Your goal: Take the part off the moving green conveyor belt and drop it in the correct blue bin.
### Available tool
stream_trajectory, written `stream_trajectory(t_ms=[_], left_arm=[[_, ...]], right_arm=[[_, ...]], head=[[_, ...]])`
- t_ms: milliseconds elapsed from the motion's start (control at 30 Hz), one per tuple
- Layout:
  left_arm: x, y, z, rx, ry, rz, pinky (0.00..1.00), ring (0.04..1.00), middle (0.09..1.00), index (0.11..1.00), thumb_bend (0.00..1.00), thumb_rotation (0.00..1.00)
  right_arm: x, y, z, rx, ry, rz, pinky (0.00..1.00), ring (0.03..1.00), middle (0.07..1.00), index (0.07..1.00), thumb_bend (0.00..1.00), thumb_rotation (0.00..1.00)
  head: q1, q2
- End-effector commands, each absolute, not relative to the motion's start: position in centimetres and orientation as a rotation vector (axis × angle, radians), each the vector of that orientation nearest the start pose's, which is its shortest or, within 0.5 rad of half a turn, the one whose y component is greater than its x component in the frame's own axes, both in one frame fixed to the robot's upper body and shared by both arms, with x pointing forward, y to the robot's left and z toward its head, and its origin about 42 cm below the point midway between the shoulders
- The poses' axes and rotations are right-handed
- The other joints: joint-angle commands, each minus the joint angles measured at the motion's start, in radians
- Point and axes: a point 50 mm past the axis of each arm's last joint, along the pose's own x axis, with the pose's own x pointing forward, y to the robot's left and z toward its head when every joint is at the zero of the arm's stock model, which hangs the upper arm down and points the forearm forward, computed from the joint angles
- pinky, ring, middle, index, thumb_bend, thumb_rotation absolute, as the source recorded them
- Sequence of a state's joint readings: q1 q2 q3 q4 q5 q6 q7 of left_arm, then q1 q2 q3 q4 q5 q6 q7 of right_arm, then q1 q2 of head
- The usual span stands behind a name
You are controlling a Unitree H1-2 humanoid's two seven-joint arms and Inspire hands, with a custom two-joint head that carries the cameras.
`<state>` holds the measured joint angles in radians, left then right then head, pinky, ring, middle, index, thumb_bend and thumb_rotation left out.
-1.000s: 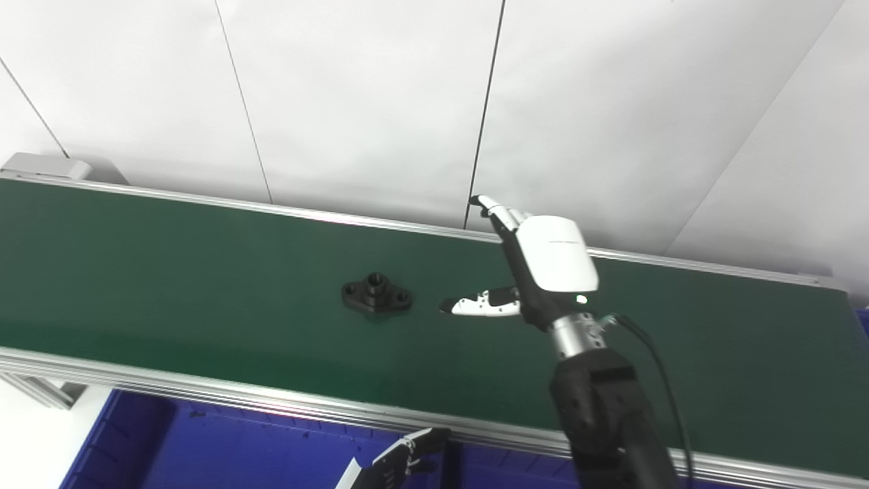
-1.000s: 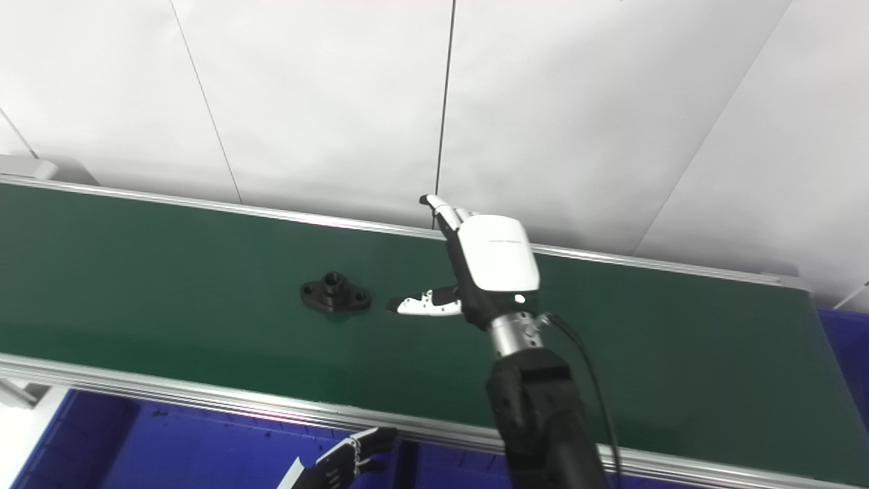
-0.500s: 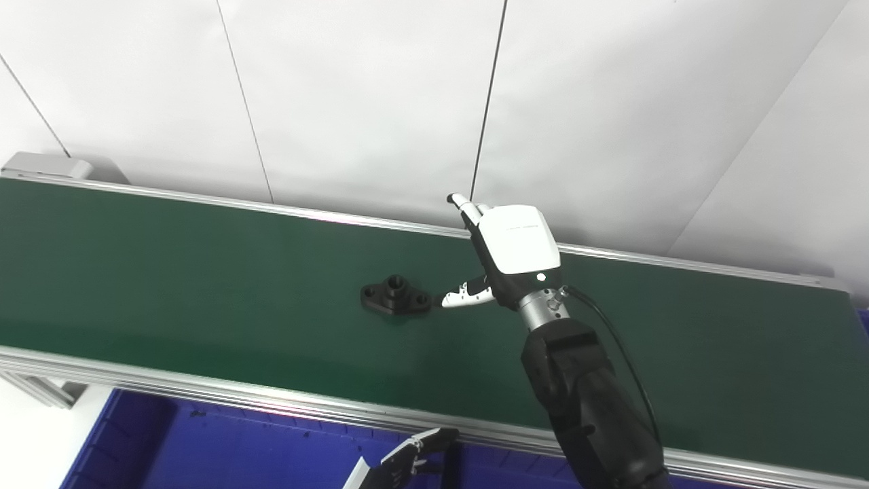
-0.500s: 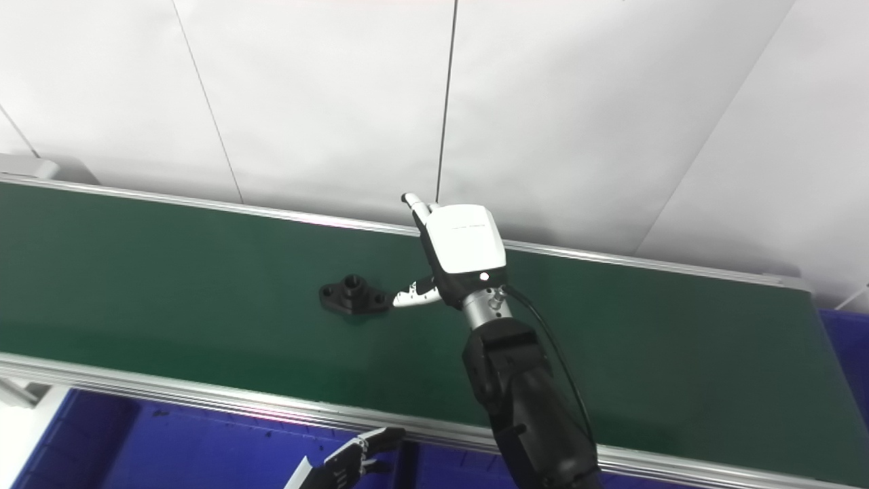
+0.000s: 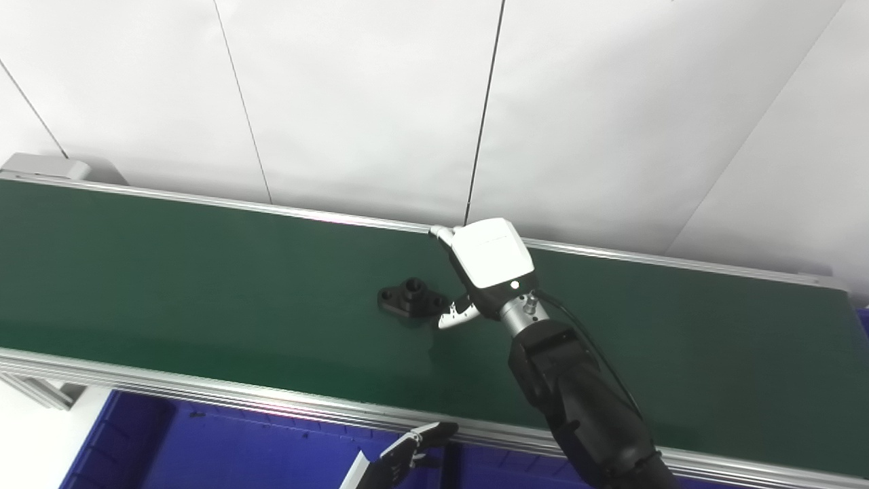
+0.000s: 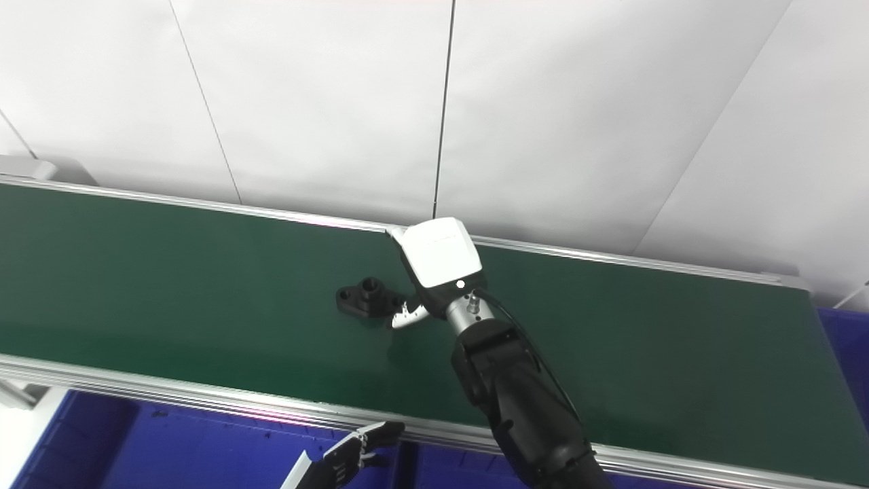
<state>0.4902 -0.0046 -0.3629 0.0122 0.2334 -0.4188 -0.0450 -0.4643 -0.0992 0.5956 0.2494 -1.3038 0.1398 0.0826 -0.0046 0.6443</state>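
Observation:
A black flanged part (image 5: 411, 299) with a raised centre hub lies on the green conveyor belt (image 5: 170, 272), near its middle. My right hand (image 5: 478, 268) hovers over the belt just right of the part, open, its thumb tip (image 5: 449, 318) right by the part's near right end and the other fingers reaching toward the far rail. It holds nothing. My left hand (image 5: 400, 458) shows only as fingertips at the bottom edge, below the belt's near rail over the blue bin (image 5: 224, 445); its state cannot be made out.
The belt runs across the whole view between two aluminium rails (image 5: 204, 397). White wall panels stand right behind the far rail. A second blue bin (image 6: 845, 339) peeks in at the far right past the belt's end.
The part has ridden the belt to the right. My right hand has moved left and down toward it, from well apart to right beside it. The left hand has barely shifted.

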Motion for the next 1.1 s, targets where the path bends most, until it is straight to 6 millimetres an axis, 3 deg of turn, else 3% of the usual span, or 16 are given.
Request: stream_trajectory(t_ms=[0, 167, 367, 533, 633, 800, 833, 867, 900, 1067], left_arm=[[9.6, 11.6, 4.6, 0.062, -0.015, -0.337, 0.74, 0.832, 0.84, 0.802, 0.86, 0.89], [9.5, 11.3, 4.7, 0.067, -0.016, -0.338, 0.74, 0.824, 0.839, 0.803, 0.85, 0.89], [9.4, 11.1, 5.1, 0.061, -0.013, -0.332, 0.75, 0.833, 0.844, 0.805, 0.85, 0.88], [9.3, 11.1, 5.0, 0.051, -0.01, -0.327, 0.77, 0.844, 0.844, 0.809, 0.85, 0.89], [9.3, 11.1, 4.9, 0.051, -0.009, -0.327, 0.78, 0.841, 0.832, 0.806, 0.84, 0.88], [9.2, 11.2, 4.6, 0.049, -0.008, -0.321, 0.78, 0.836, 0.817, 0.8, 0.83, 0.87], [9.2, 11.2, 4.6, 0.049, -0.009, -0.319, 0.78, 0.834, 0.812, 0.797, 0.82, 0.87], [9.1, 11.2, 4.6, 0.049, -0.01, -0.318, 0.78, 0.833, 0.807, 0.795, 0.82, 0.87], [9.1, 11.3, 4.6, 0.049, -0.01, -0.316, 0.78, 0.832, 0.804, 0.794, 0.82, 0.87], [9.0, 11.4, 4.7, 0.046, -0.007, -0.317, 0.78, 0.831, 0.803, 0.792, 0.82, 0.87]], right_arm=[[38.5, -6.4, 15.9, -1.61, -0.45, 0.389, 0.41, 0.53, 0.667, 0.804, 0.9, 0.44], [38.2, -6.1, 15.1, -1.642, -0.37, 0.457, 0.41, 0.525, 0.665, 0.787, 0.87, 0.5], [38.5, -6.7, 14.5, -1.67, -0.288, 0.493, 0.39, 0.511, 0.657, 0.674, 0.85, 0.54], [38.7, -7.3, 13.6, -1.653, -0.236, 0.519, 0.25, 0.343, 0.513, 0.701, 0.79, 0.55], [38.8, -7.7, 12.5, -1.628, -0.208, 0.536, 0.19, 0.258, 0.379, 0.713, 0.69, 0.54], [39.0, -8.7, 10.4, -1.636, -0.158, 0.538, 0.15, 0.209, 0.313, 0.637, 0.57, 0.55], [39.0, -9.0, 10.0, -1.631, -0.152, 0.536, 0.14, 0.202, 0.301, 0.567, 0.54, 0.36], [39.0, -9.1, 9.9, -1.625, -0.149, 0.535, 0.13, 0.187, 0.284, 0.524, 0.52, 0.23], [38.9, -9.2, 9.6, -1.618, -0.14, 0.529, 0.11, 0.172, 0.264, 0.504, 0.51, 0.17], [38.3, -9.8, 8.6, -1.614, -0.111, 0.489, 0.05, 0.107, 0.182, 0.483, 0.51, 0.12]], head=[[0.003, -0.001], [0.008, 0.001], [0.02, 0.006], [0.029, 0.006], [0.034, 0.004], [0.04, -0.007], [0.041, -0.006], [0.041, -0.007], [0.041, -0.007], [0.035, -0.007]])
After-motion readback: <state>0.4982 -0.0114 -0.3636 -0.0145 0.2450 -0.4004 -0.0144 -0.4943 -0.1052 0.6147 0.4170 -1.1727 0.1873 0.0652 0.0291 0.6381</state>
